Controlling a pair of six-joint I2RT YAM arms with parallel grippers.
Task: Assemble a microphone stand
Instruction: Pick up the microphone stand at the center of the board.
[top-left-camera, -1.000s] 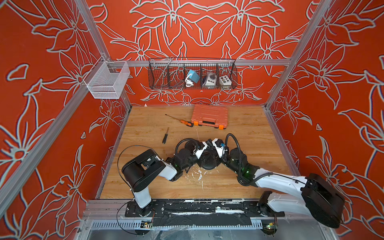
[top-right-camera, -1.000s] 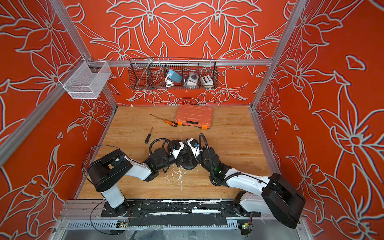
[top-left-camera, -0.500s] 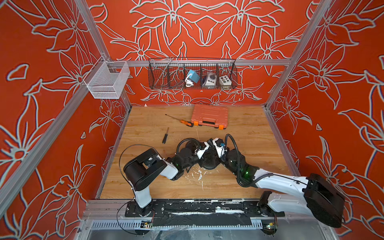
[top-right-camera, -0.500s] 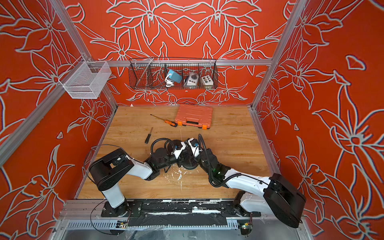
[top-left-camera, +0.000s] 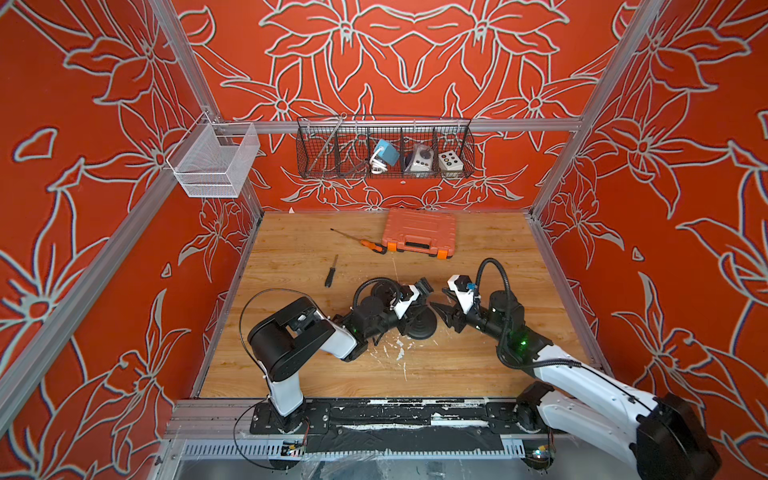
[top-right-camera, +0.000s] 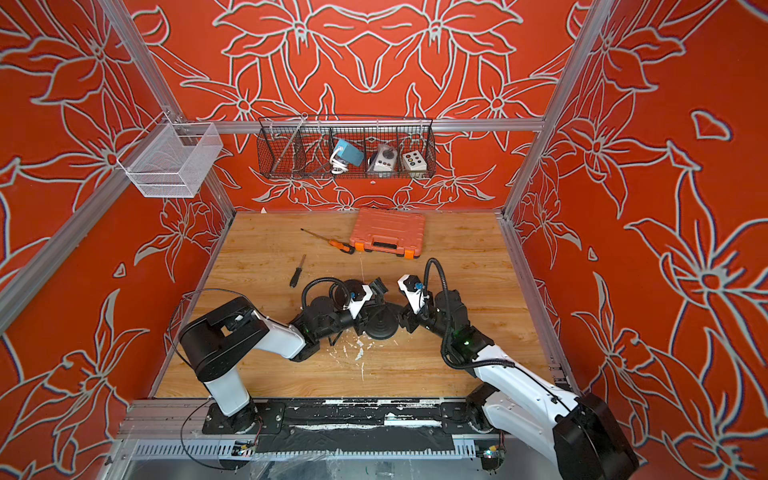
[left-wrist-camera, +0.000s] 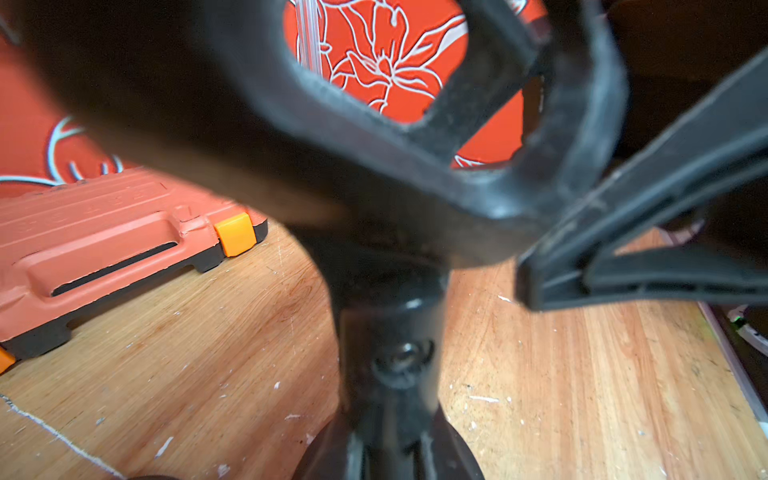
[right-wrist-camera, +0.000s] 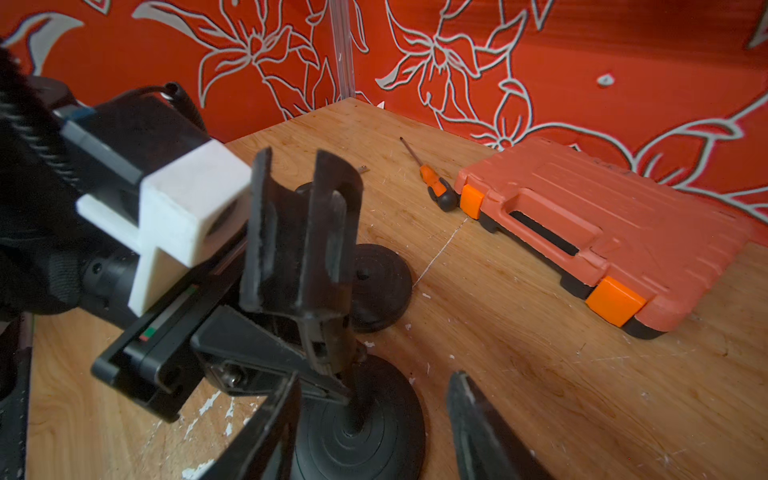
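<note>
1. The mic stand (top-left-camera: 420, 328) is standing upright on the wooden table (top-left-camera: 291, 249). It's roughly midway between the side edges and closer to the front edge than the back one.
2. Its round black base (right-wrist-camera: 365, 432) sits flat on the wood, with a short post (left-wrist-camera: 388, 324) and the mic clip (right-wrist-camera: 299, 232) on top.
3. My left claw (right-wrist-camera: 332, 378) is squeezed tight on the post right under the clip. It comes in low over the wood from the left-edge side.
4. My right claw (right-wrist-camera: 376, 377) is spread wide with nothing in it. The tips are in the air well above the base, on the right-edge side of the clip.
5. A second black disc (top-left-camera: 380, 287) lies flat just behind the stand, toward the back edge.
6. The orange tool case (top-left-camera: 419, 232) is up near the back edge, with the orange-handled screwdriver (top-left-camera: 368, 244) right beside its left end.
7. A small black screwdriver (top-left-camera: 330, 272) lies on its own, nearer the left edge, apart from everything else.
</note>
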